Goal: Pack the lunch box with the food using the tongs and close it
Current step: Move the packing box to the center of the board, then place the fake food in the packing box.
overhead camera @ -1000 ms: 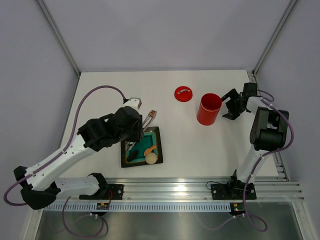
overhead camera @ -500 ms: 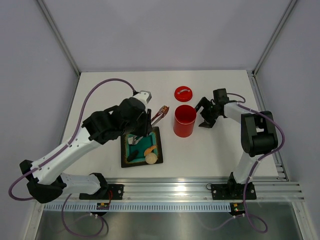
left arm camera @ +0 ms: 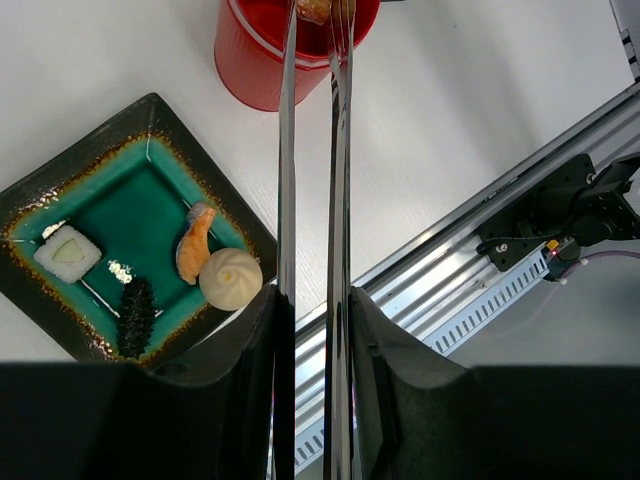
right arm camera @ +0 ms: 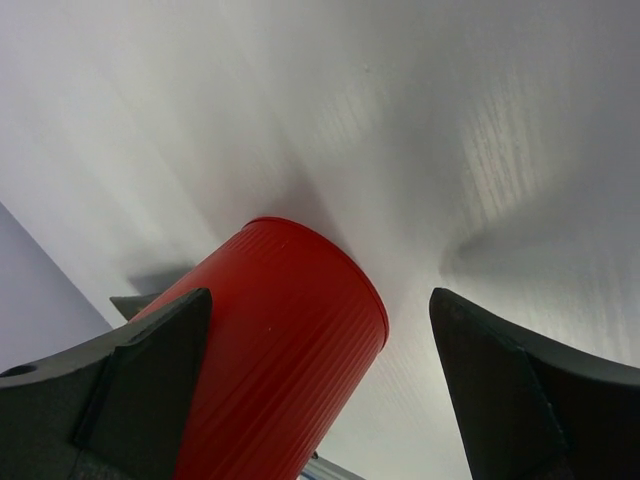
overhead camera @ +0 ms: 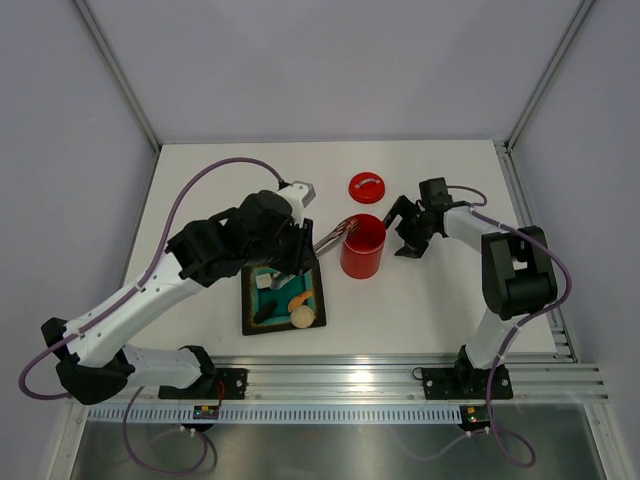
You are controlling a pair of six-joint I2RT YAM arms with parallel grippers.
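From above, I see my left claw [overhead camera: 300, 243] clamped on the tongs [overhead camera: 335, 233], whose tips reach over the open lunch box [overhead camera: 362, 252] at mid-desk [overhead camera: 440, 300]. The red lid [overhead camera: 367, 187] lies apart, behind it. My right claw [overhead camera: 408, 230] stands spread wide just beside the box. The square plate [overhead camera: 247, 315] sits to the box's left.

On the left wrist camera, the tongs pinch a brown bit [left arm camera: 312, 10] above the box's mouth. A white cube [left arm camera: 68, 252], an orange piece [left arm camera: 194, 255], a beige bun [left arm camera: 231, 278] and a dark stick [left arm camera: 136, 317] lie on the plate.

On the right wrist camera, the box stands between the parted fingers [right arm camera: 150, 350]. I cannot tell whether they touch it.
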